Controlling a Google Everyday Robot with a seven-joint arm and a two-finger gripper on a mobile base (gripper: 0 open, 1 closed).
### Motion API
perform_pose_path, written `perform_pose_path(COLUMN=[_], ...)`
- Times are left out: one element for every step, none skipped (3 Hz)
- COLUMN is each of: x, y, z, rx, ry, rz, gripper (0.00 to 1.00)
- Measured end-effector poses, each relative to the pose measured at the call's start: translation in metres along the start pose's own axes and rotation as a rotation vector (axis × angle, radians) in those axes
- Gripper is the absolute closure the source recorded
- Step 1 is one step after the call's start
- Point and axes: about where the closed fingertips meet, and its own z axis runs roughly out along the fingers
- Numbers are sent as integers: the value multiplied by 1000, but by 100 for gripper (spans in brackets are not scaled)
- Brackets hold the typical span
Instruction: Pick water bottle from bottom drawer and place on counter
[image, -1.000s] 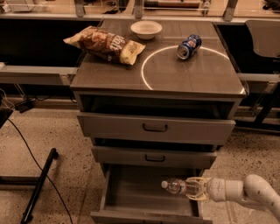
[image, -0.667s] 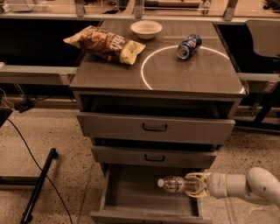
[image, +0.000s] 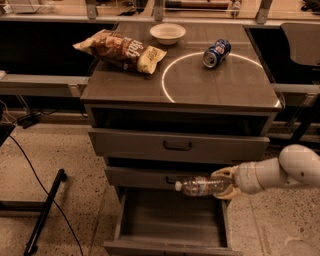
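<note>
My gripper (image: 223, 183) is shut on the water bottle (image: 199, 186), a clear ribbed bottle with a white cap pointing left, held lying sideways. It hangs above the open bottom drawer (image: 170, 220), in front of the middle drawer's face. The drawer's grey interior shows nothing else. The counter (image: 210, 85) with its white circle is above, well over the bottle. My white arm (image: 280, 170) reaches in from the right.
On the counter lie a chip bag (image: 120, 50) at the left, a white bowl (image: 167, 33) at the back, and a blue soda can (image: 216, 52) on the circle's far edge. The two upper drawers (image: 177, 146) stand slightly pulled out. A black stand leg (image: 42, 215) lies on the floor at left.
The gripper has lifted the water bottle up out of the bottom drawer to the height of the middle drawer. The arm has risen with it.
</note>
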Motion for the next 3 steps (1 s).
perform_pose_path(x=[1, 1, -21], y=[-54, -54, -56], z=[-49, -48, -59], rx=[-83, -82, -35], ry=[43, 41, 86], rz=[44, 44, -16], gripper=[100, 100, 100])
